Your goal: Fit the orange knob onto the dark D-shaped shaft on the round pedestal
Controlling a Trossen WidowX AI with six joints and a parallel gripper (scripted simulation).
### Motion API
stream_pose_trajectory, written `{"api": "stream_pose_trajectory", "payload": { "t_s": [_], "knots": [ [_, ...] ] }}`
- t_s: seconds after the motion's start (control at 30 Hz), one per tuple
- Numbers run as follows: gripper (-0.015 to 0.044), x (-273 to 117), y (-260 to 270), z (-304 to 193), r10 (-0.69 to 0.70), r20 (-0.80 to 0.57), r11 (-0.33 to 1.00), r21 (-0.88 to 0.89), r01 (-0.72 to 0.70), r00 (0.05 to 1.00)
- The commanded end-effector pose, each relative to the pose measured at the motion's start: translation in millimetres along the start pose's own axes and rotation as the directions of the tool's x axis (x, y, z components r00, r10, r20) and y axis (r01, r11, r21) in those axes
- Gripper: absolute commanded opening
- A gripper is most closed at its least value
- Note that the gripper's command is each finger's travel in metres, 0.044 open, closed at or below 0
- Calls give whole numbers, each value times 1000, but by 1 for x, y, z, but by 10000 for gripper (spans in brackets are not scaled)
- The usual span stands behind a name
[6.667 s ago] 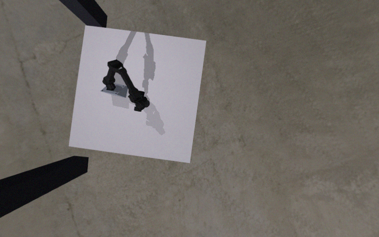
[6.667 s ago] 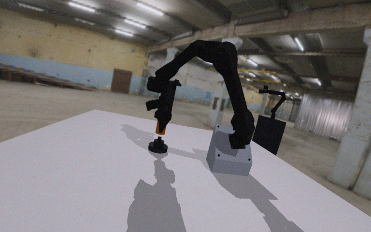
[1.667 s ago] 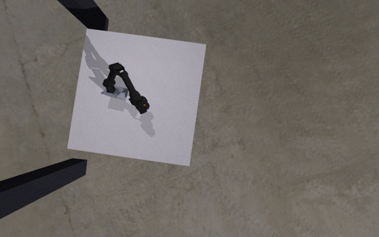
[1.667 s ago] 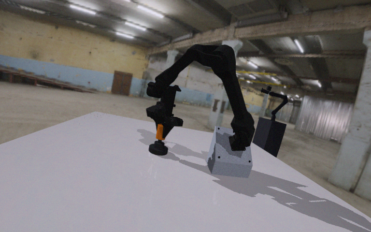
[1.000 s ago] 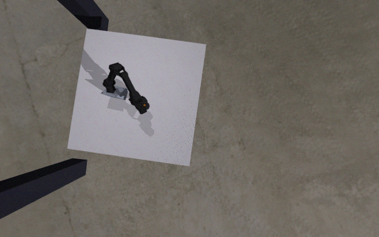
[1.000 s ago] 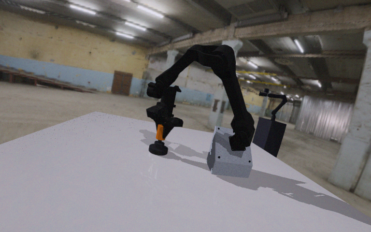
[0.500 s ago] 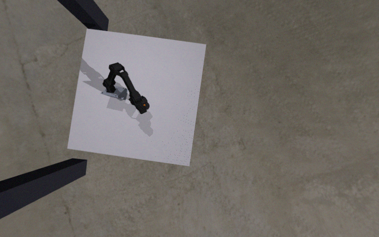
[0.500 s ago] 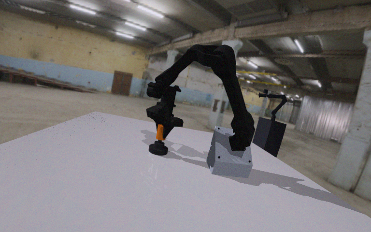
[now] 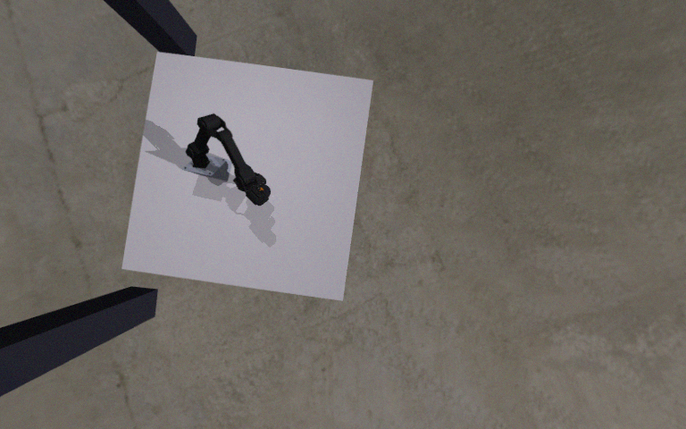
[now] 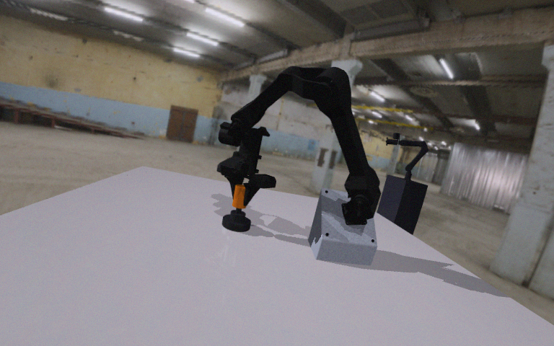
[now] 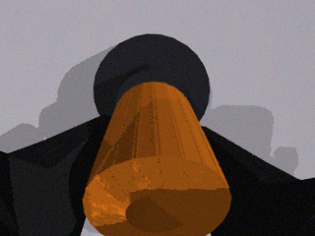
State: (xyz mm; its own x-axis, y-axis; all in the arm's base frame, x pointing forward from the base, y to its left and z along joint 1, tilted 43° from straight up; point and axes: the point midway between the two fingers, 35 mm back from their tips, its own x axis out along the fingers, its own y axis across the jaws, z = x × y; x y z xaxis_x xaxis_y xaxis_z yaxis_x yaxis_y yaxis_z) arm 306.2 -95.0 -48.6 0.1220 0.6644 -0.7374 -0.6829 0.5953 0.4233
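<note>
The orange knob (image 10: 239, 196) (image 11: 157, 130) is upright between the fingers of my gripper (image 10: 240, 200) (image 11: 153, 130), which is shut on it. A speck of the knob (image 9: 261, 189) also shows in the top view. The knob stands over the dark round pedestal (image 10: 236, 223) (image 11: 152, 51), with its lower end above the pedestal's raised middle. A short length of the dark shaft (image 10: 238, 210) shows between them in the exterior view. The knob covers the shaft's top, and the shaft's flat side cannot be seen. The knob looks roughly in line with the shaft.
The pale table (image 9: 303, 126) (image 10: 122, 264) carries the arm's grey base block (image 10: 345, 249) to the right of the pedestal in the exterior view. Shadows of the arm lie across the table. A second, small arm (image 10: 417, 156) stands on a dark box (image 10: 398, 202) beyond the table.
</note>
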Motion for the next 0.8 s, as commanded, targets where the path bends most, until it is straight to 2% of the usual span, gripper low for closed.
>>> {"api": "stream_pose_trajectory", "payload": {
  "t_s": [0.0, 0.77],
  "knots": [
    [0, -1, -1, -1, -5, 4, 1000, -9, 5, 1000],
    [0, 1, 0, 1, -5, 4, 1000, -9, 5, 1000]
  ]
}}
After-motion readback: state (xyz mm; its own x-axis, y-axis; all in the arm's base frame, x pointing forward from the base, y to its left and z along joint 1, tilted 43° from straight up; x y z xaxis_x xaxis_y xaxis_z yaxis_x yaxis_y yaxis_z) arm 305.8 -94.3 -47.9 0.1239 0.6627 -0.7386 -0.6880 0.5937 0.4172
